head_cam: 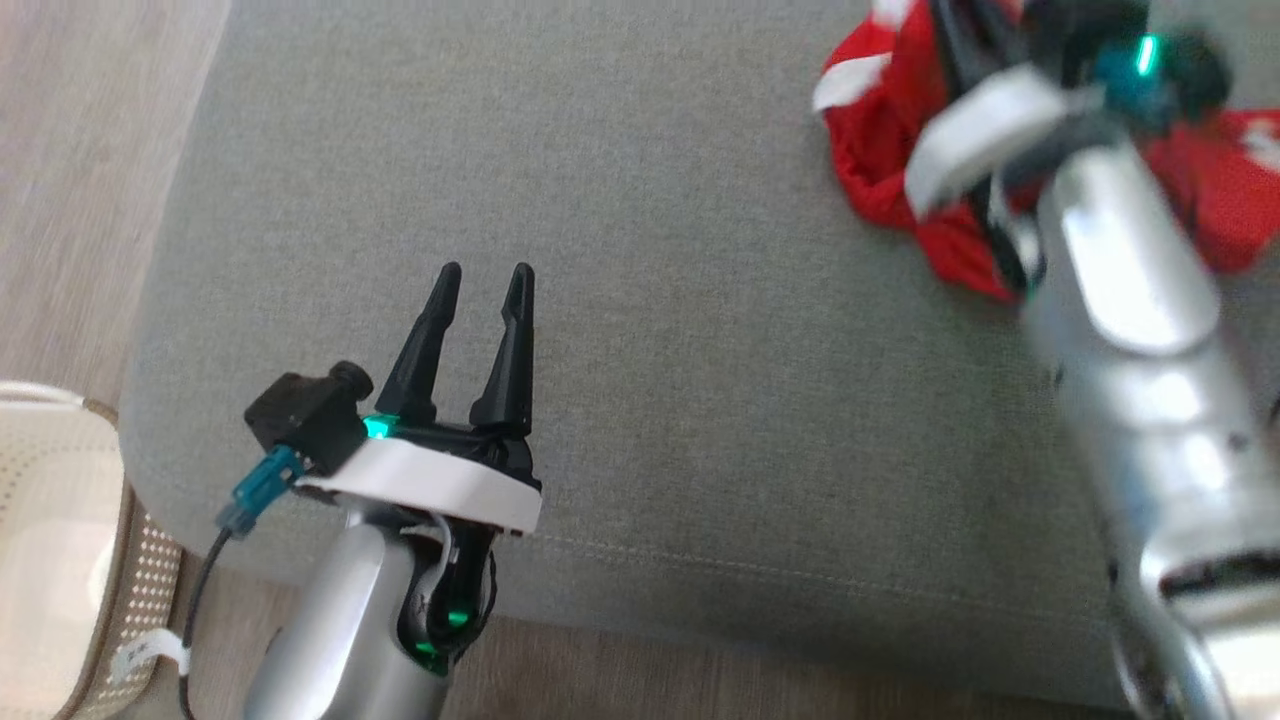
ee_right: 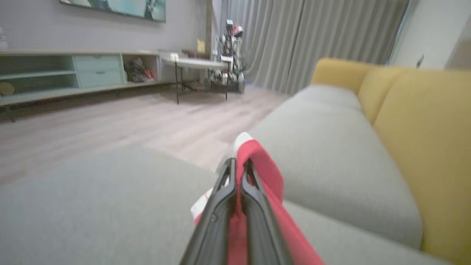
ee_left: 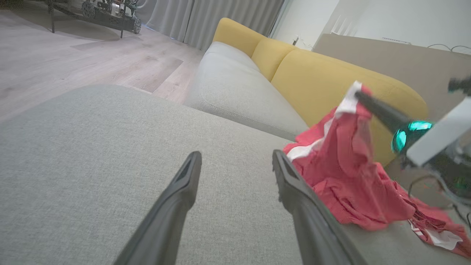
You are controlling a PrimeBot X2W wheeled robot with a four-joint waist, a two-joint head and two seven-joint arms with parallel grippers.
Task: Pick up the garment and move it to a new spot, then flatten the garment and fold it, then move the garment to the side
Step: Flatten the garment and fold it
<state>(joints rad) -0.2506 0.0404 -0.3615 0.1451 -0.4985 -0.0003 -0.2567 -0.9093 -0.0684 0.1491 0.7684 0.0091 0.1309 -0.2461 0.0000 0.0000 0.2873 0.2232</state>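
The garment is red with white trim and lies bunched at the far right of the grey sofa cushion. My right gripper is shut on a fold of the garment and holds that part lifted. In the left wrist view the garment rises to a peak pinched by the right gripper, while its lower part trails on the cushion. My left gripper is open over the bare cushion, well to the left of the cloth, with nothing between its fingers.
A yellow sofa backrest runs behind the grey seat cushions. A pale perforated basket stands on the wooden floor at the lower left. Across the room are a low shelf unit and grey curtains.
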